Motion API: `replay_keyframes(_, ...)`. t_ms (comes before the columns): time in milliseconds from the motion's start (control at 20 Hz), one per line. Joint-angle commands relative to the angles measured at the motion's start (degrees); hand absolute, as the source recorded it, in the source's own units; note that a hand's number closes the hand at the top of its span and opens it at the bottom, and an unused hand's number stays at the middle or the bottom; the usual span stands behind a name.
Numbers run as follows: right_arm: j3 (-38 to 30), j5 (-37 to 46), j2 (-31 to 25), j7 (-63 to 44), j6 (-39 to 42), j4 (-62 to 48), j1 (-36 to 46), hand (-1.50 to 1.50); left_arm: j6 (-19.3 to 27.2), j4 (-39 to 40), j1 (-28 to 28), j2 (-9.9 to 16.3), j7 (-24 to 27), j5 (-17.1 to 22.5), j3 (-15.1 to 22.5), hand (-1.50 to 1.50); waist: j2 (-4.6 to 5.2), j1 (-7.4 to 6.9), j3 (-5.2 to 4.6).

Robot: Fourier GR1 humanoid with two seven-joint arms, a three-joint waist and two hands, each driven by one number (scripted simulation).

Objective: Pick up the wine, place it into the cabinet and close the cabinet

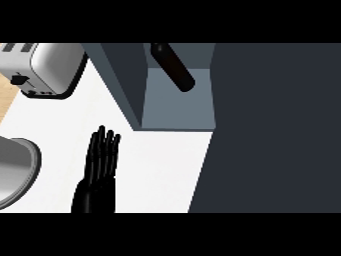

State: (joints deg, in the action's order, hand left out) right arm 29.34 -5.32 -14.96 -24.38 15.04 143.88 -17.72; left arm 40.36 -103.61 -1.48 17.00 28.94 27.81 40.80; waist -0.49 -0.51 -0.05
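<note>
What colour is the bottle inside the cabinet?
Black; the wine bottle leans inside the grey-blue cabinet, seen in the head view.

The toaster [44, 67] at upper left and the round metal object at lower left are cut by the frame edge.

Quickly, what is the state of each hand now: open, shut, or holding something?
Left hand: open, fingers straight, holding nothing, above the counter.
Right hand: not in view, so it cannot be told.
</note>
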Motion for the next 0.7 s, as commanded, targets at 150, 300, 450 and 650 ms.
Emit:
replay_keyframes(150,11.63,0.77,0.17,-6.48,0.3,10.78,0.18,1.5,-1.86,-9.21,-9.61,8.03,0.89,0.02,-1.09,-1.5,-0.11,-0.03,-0.07)
replay_keyframes(300,13.81,3.2,1.94,-4.78,-0.27,9.59,2.67,1.5,-6.19,-9.34,-11.81,11.24,2.91,3.36,-6.33,-1.5,-0.22,-0.11,-0.18)
replay_keyframes(450,15.02,2.44,4.21,-11.49,-3.13,9.41,6.9,1.5,-6.53,-14.03,-14.52,13.08,2.36,4.41,-7.44,-1.5,-0.06,-0.92,-0.27)
replay_keyframes(650,20.67,4.42,10.38,-12.86,-5.7,0.21,11.77,1.5,-9.62,-14.56,-18.54,14.61,5.26,5.89,-9.81,-1.5,-0.04,-1.38,-0.28)
